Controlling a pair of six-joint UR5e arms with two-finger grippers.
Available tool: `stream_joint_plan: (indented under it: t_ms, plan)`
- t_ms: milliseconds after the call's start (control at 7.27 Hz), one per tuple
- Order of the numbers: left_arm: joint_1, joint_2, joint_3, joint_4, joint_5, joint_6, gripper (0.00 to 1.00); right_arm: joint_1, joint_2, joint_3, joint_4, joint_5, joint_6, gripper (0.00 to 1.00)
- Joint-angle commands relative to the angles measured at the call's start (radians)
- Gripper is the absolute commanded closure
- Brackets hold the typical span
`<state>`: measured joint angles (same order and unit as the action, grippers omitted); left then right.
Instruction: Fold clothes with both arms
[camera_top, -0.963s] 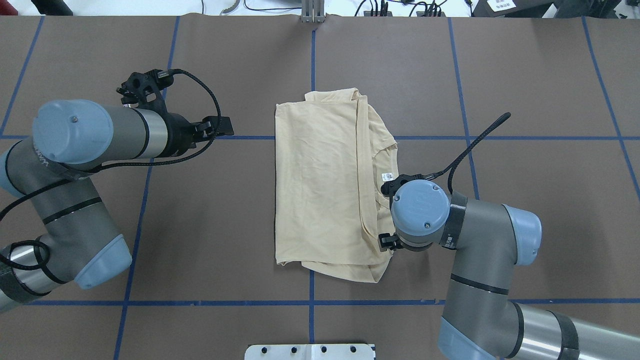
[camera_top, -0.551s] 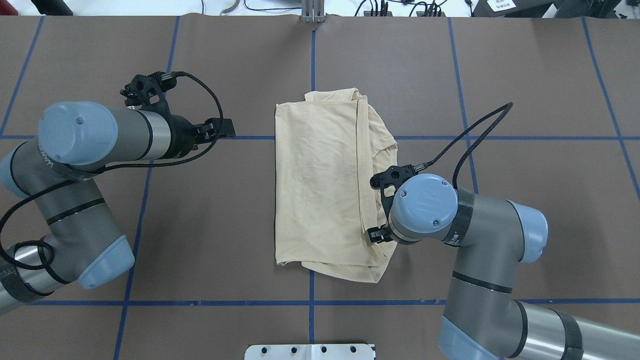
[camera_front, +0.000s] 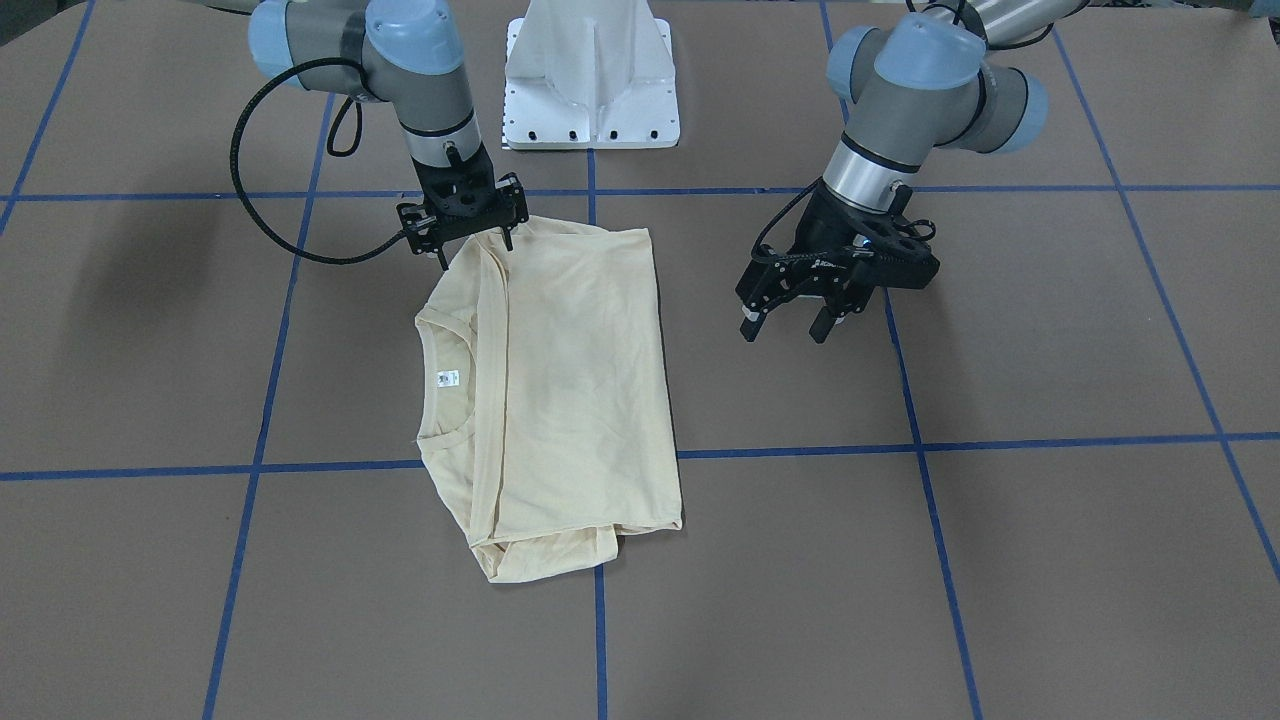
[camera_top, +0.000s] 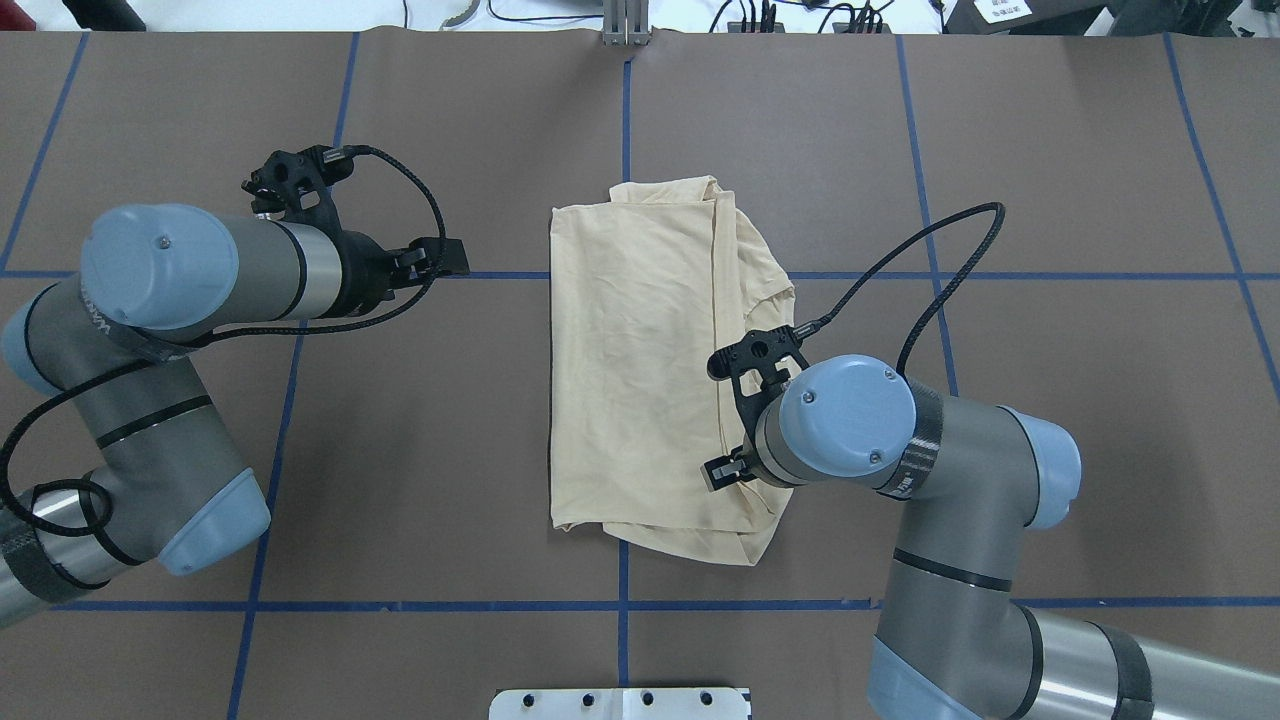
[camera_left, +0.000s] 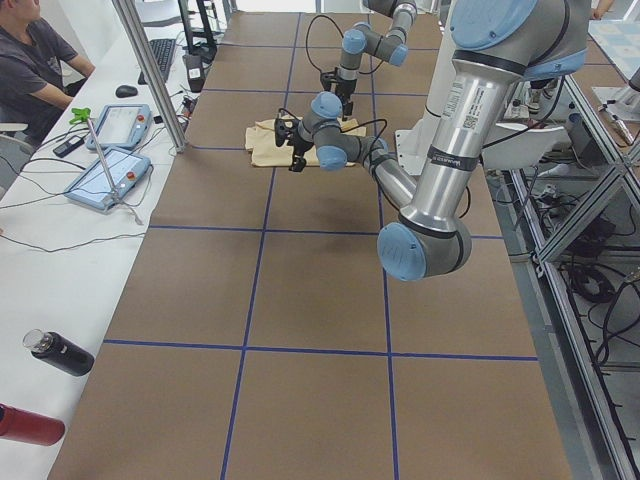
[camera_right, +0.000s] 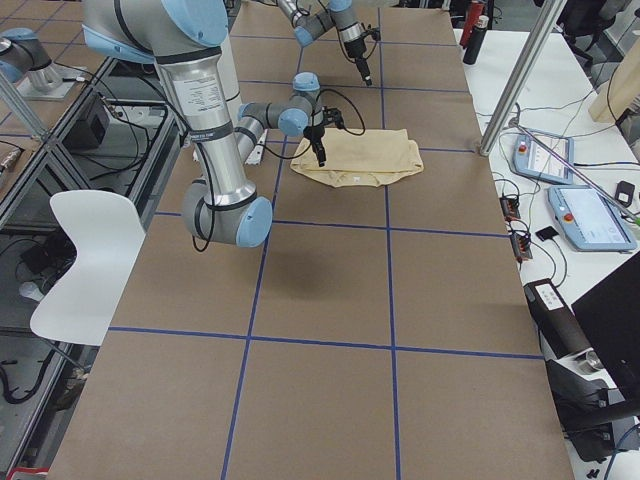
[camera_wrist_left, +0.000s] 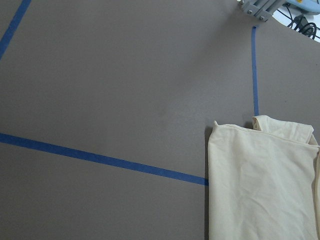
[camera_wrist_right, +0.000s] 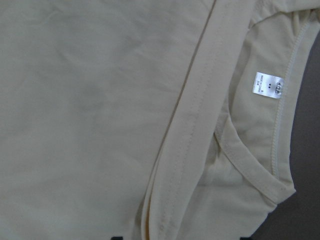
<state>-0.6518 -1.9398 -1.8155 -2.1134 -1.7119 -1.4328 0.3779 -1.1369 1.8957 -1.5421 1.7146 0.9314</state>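
The clothes are one pale cream-yellow shirt (camera_front: 570, 380) folded lengthwise into a tall rectangle on the brown table, with the collar and small white neck label (camera_front: 447, 378) showing along one long side. My right gripper (camera_front: 477, 252) is open and stands low over the shirt's corner nearest the robot, its fingers straddling the folded edge. In the right wrist view the shirt (camera_wrist_right: 100, 100) and label (camera_wrist_right: 267, 86) fill the frame. My left gripper (camera_front: 783, 330) hangs open above bare table, well clear of the shirt's other long side. Overhead, the right wrist hides most of the right gripper (camera_top: 722, 472).
The white pedestal base (camera_front: 590, 70) stands at the robot's edge of the table. Blue tape lines (camera_front: 800, 450) divide the brown surface. At the side table sit a person (camera_left: 30, 60), tablets (camera_left: 105, 175) and a dark bottle (camera_left: 60, 352). A white chair (camera_right: 90, 250) stands beside the table.
My right arm has moved leftward in the overhead view, onto the shirt's folded edge, and its wrist now covers the neck label. The left arm has barely moved.
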Motion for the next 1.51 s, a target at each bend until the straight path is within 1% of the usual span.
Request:
stream_joint_plan:
  t_ms: [0,138,413,551,688,963,1239,1376]
  plan:
    - [0.001,0.001,0.001,0.000,0.000,0.000,0.00,-0.020,0.000,-0.012,0.007,0.000,-0.028,0.32]
    - [0.001,0.001,0.001,0.000,0.000,0.002,0.00,-0.022,0.002,-0.010,0.007,0.006,-0.028,0.34]
    - [0.001,0.001,0.001,0.003,0.000,0.002,0.00,-0.033,0.002,-0.026,0.007,0.010,-0.023,0.45]
    - [0.000,0.001,0.001,0.004,0.000,0.002,0.00,-0.033,0.002,-0.030,0.016,0.010,-0.023,0.51]
    - [0.000,0.001,0.001,0.004,0.000,0.002,0.00,-0.033,0.002,-0.043,0.023,0.010,-0.023,0.60]
    - [0.000,0.001,0.002,0.004,0.000,0.003,0.00,-0.037,0.002,-0.043,0.056,0.020,-0.023,0.71]
    - [0.001,0.001,0.004,0.009,0.002,0.005,0.00,-0.043,0.002,-0.041,0.056,0.022,-0.025,0.82]
    - [0.001,-0.001,0.004,0.009,0.002,0.003,0.00,-0.043,0.000,-0.043,0.056,0.022,-0.025,0.90]
